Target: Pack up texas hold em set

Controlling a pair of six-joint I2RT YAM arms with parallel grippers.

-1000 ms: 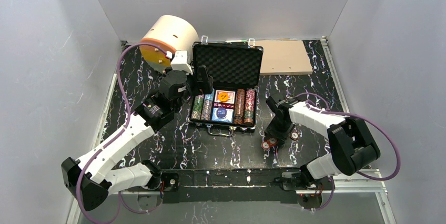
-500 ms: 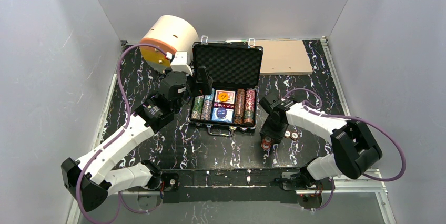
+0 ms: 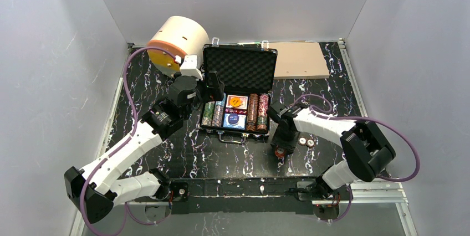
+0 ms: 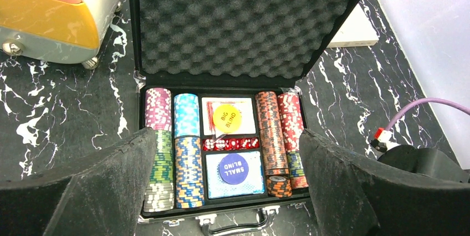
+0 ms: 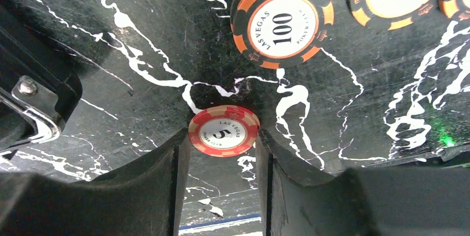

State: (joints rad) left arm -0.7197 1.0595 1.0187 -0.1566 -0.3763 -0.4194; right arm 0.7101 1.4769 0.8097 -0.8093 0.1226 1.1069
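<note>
Right gripper, we find, is part open around the red 5 chip, which lies on the table between its fingers.

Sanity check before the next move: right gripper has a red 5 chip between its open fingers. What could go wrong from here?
1. The red 5 chip lies loose on the table between the fingers of the right gripper; it could twist or slip out as they close.
2. The chip rows in the case look tightly packed; seating it may jam or knock neighbours.
3. The open left gripper hangs over the case, so the arms could crowd each other.
</note>
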